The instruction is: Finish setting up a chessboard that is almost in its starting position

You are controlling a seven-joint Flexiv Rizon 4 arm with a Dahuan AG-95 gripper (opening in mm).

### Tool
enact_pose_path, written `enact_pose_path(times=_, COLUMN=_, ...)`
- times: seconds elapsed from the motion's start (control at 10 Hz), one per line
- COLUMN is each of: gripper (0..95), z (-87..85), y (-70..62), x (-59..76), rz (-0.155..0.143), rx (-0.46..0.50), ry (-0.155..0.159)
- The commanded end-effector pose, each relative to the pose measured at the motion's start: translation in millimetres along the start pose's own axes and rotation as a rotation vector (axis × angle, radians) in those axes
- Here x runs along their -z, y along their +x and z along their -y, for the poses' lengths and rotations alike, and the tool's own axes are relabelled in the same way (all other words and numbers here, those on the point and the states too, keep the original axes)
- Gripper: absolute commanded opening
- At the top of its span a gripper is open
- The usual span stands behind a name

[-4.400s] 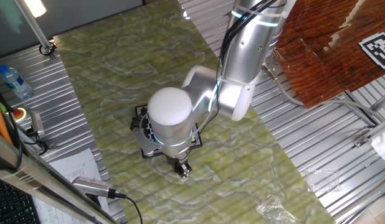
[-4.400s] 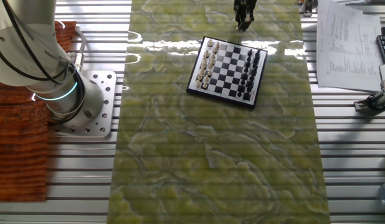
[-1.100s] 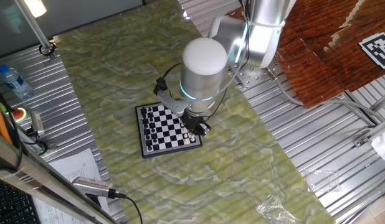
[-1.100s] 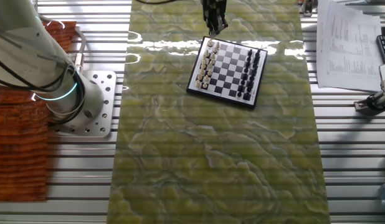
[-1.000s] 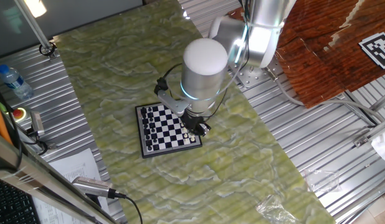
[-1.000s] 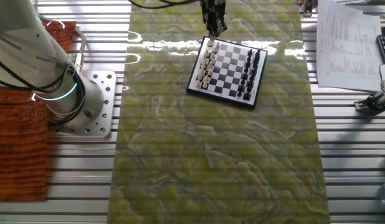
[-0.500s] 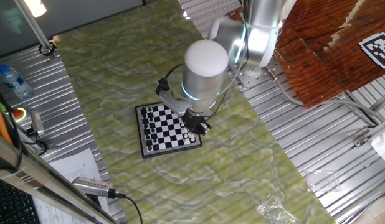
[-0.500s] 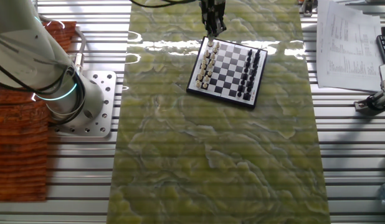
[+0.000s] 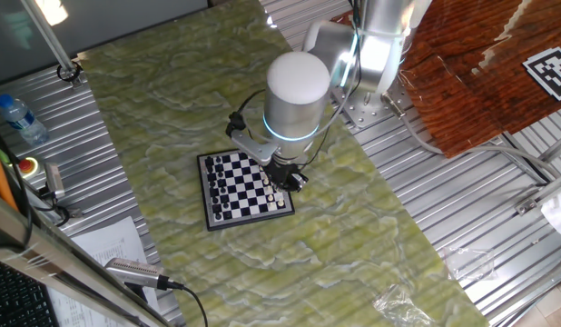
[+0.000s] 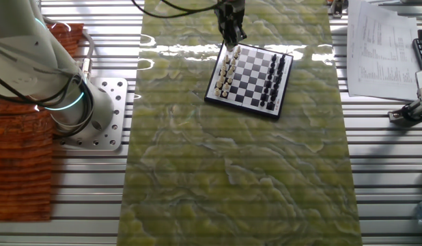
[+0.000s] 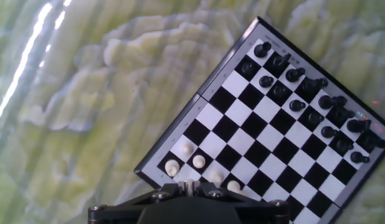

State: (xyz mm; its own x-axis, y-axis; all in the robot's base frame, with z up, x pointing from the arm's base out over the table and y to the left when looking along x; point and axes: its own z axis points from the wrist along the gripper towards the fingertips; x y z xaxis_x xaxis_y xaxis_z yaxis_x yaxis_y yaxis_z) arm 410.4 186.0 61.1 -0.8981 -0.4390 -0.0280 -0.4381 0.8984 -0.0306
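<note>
Since a few seconds ago my arm has swung across the chessboard, from beyond the board's side edge to the cream pieces' end, and in the last second it has crept only a tiny bit. Now my gripper hangs over the far corner of the board on the cream side, close to the little cream pieces. The board sits on the green wavy mat, near the middle across it and up toward its far end in the other fixed view. My fingers are hidden by the black body of my hand in the hand view, and they are too small to read in the two fixed views, so I cannot tell how wide they are or if they hold a piece. I think I am about to put down or pick up a cream piece at this corner. What could go wrong: the cream pieces stand very close together, so if I come down a bit off, a finger could knock over a neighbour. The board is small and looks light, so a push on its dark edge could slide it or turn it on the mat. The dark pieces are well away at the other end, so they are safe. For room, the mat past this corner is bare, and the middle squares of the board are free, so I have open space on those two sides.
</note>
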Motion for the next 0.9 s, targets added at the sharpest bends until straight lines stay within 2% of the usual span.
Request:
enact_pose_path(times=0.1, gripper=0.0, z=0.0, y=-0.9, x=-2.5, rz=-0.001, rx=0.071, ry=-0.018)
enact_pose_path(times=0.2, gripper=0.0, z=-0.7, y=-1.6, x=-2.9, rz=0.012, rx=0.102, ry=-0.041)
enact_pose_path(times=0.7, gripper=0.0, z=-5.5, y=-5.7, x=-5.4, rz=-0.005, rx=0.197, ry=-0.035)
enact_pose_path(times=0.9, gripper=0.0, z=-7.0, y=-6.7, x=-7.4, rz=-0.014, rx=0.234, ry=-0.023)
